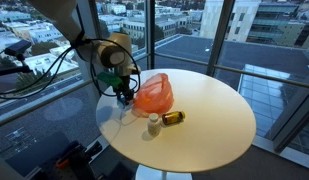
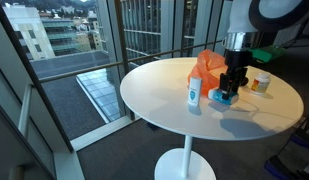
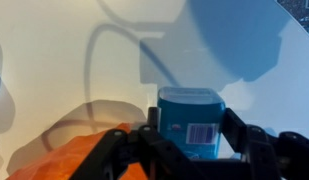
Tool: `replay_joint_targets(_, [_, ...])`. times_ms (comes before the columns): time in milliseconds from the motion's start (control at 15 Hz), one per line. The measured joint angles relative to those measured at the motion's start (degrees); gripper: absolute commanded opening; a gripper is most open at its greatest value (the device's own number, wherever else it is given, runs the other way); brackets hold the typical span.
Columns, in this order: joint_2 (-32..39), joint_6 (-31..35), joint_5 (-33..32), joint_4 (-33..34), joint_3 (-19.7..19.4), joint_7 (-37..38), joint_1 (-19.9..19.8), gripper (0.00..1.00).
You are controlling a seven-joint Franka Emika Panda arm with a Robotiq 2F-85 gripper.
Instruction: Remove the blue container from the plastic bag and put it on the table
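Tabletop [image 2: 154, 95], pincer [image 3: 191, 132] snug around blue container [image 3: 189, 108]

- In an exterior view, a round white table [image 1: 209, 125] fills the centre and lower right of the frame.
- The arm [image 1: 89, 45] enters from the upper left, and its gripper [image 1: 122, 95] points down near the table's left edge.
- A blue container [image 1: 125, 99] shows at the gripper's tips.
- An orange plastic bag [image 1: 155, 92] lies just right of the gripper.
- Below the bag stands a small white bottle [image 1: 153, 124], with a brown bottle [image 1: 173, 118] lying on its side beside it.
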Motion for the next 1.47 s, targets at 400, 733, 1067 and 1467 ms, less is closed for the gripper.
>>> replay_joint_targets(400, [1.0, 0.0, 0.0, -0.2, 0.0, 0.0, 0.0, 0.97])
replay_joint_targets(733, [0.5, -0.1, 0.0, 0.1, 0.0, 0.0, -0.1, 1.00])
replay_joint_targets(1067, [-2.3, -2.0, 0.0, 0.9, -0.8, 0.1, -1.2, 1.00])
replay_joint_targets(1467, [-5.1, -7.0, 0.4, 3.5, -3.0, 0.7, -3.8, 1.00])
